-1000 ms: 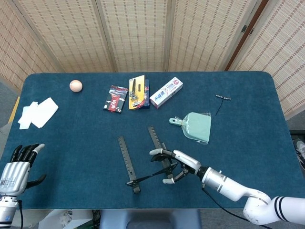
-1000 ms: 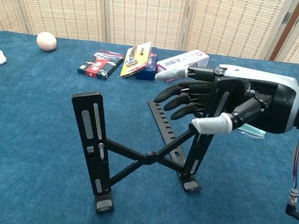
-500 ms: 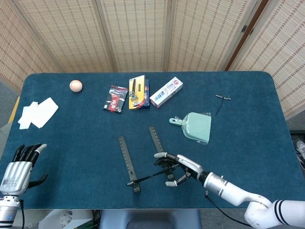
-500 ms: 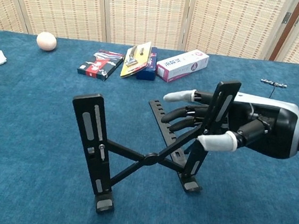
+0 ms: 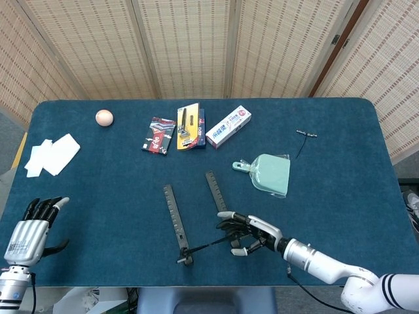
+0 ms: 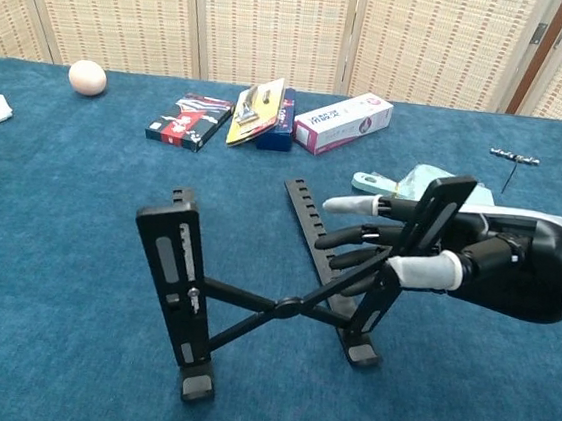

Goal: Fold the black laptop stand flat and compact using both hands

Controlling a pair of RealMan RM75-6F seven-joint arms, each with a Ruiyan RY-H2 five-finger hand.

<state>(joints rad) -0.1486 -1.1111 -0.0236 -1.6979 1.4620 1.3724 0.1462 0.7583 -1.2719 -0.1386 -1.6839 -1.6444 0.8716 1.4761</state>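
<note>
A: Step in hand? The right robot hand point(image 6: 427, 254) grips the top of the right upright leg of the black metal X-frame laptop stand point(image 6: 281, 301), thumb in front of the bar and fingers point(image 6: 358, 241) reaching behind it. I read this as the start of the fold: one side held, the other not.

B: Agreed. The left robot hand point(image 5: 33, 226) hovers at the front-left corner of the blue felt-covered desk point(image 5: 340, 170), released, fingers apart, holding nothing, well apart from the stand.

A: Next move, as a judgement: bring the left robot hand over to the free left leg, then press both legs toward each other so the crossed struts scissor shut.

B: Risk noted: pushed from the right only, the stand may skid or tip on its small feet.

A: Stand condition: unfolded, upright near the front edge of the desk, centre. Two slotted black bars stand on hooked feet, joined by crossed struts at a central pivot; two notched rails lie flat behind, running toward the far edge.
</note>
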